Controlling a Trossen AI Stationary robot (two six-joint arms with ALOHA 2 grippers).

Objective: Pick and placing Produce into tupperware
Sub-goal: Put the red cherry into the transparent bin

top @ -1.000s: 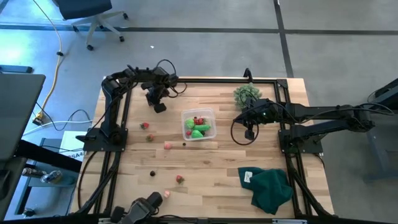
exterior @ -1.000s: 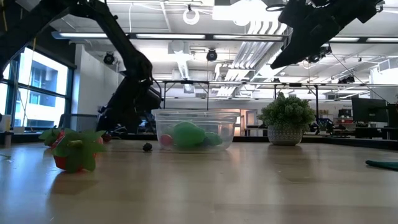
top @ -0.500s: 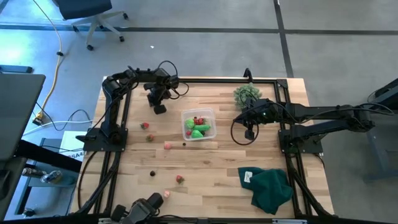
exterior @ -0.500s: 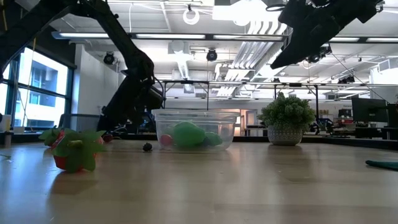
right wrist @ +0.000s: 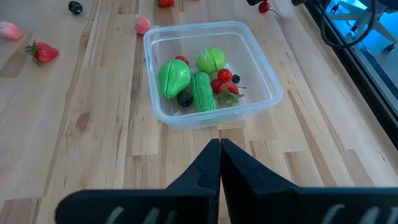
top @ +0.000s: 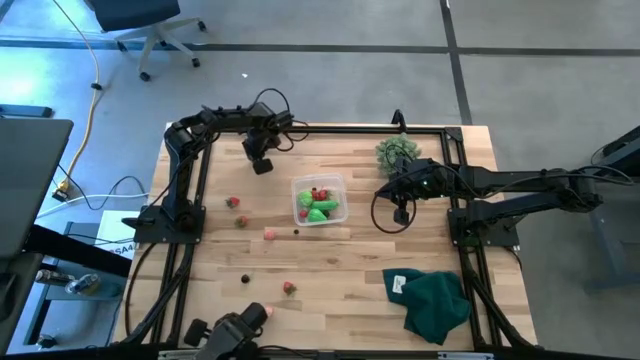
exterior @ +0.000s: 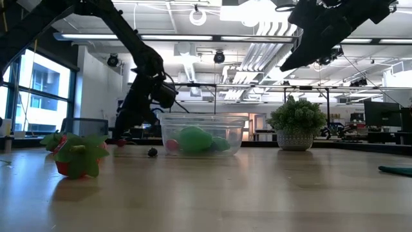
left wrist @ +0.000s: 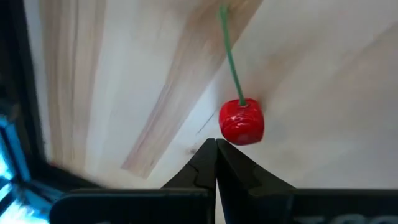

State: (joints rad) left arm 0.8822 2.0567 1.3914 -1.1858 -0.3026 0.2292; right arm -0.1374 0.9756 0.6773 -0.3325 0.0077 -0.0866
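Small clear square plastic tupperware (top: 320, 201) holds several produce pieces | roughly six apparently remain on table | left gripper (left wrist: 216, 149) pinched empty by red cherry (left wrist: 241, 121) | right gripper (right wrist: 219, 149) closed, empty.

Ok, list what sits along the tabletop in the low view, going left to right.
Strawberry → small dark berry → clear tupperware with green pieces inside → bushy potted plant → edge of the dark green cloth.
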